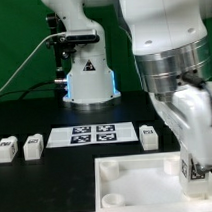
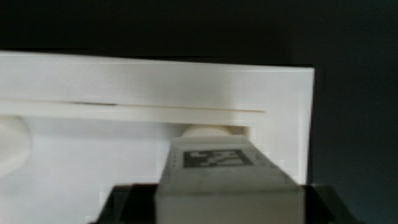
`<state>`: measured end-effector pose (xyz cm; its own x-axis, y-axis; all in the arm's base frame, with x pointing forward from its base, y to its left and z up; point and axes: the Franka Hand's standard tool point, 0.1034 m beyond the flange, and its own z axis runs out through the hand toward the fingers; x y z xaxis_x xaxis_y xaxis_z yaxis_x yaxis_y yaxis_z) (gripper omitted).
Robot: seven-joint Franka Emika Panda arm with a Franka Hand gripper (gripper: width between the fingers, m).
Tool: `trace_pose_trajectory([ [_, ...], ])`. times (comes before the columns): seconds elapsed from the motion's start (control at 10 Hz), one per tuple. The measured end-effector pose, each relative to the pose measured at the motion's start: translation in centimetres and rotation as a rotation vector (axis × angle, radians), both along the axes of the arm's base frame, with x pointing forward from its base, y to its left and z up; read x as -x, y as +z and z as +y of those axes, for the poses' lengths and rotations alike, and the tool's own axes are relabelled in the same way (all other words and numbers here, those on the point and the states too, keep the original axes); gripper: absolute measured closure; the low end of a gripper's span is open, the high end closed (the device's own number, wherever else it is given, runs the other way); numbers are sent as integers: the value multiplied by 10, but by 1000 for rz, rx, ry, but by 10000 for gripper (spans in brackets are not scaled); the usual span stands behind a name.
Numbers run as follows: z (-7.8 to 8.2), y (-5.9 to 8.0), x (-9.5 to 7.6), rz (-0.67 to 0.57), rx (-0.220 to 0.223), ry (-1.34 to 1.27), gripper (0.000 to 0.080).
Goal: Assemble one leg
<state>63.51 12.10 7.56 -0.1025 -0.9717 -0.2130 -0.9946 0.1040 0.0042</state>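
My gripper (image 1: 189,168) is shut on a leg (image 1: 187,171), a small white post with a black-and-white tag, at the exterior view's right, over the right side of the large white square panel (image 1: 138,188). In the wrist view the held leg (image 2: 217,165) fills the space between the dark fingers (image 2: 128,205), its tag facing the camera, its far end close to the panel (image 2: 107,100) near the panel's edge. Three more legs lie on the table: two at the exterior view's left (image 1: 7,149) (image 1: 34,146) and one right of the marker board (image 1: 148,136).
The marker board (image 1: 92,134) lies flat on the black table behind the panel. The white robot base (image 1: 88,80) stands at the back. A round corner socket (image 1: 113,172) shows on the panel's near-left corner.
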Motion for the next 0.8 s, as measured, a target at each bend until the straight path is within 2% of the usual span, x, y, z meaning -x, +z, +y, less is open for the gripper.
trace_pose_trajectory([
  [0.1,0,0,0,11,0,-59,508],
  [0.2,0,0,0,12,0,-59,434],
  [0.3,0,-1,0,5,1,-25,434],
  [0.4,0,-1,1,-4,2,31,251],
  [0.5,1,1,2,-11,0,112,181],
  [0.6,1,1,2,-33,5,227,181],
  [0.8,6,1,5,-71,43,477,151],
])
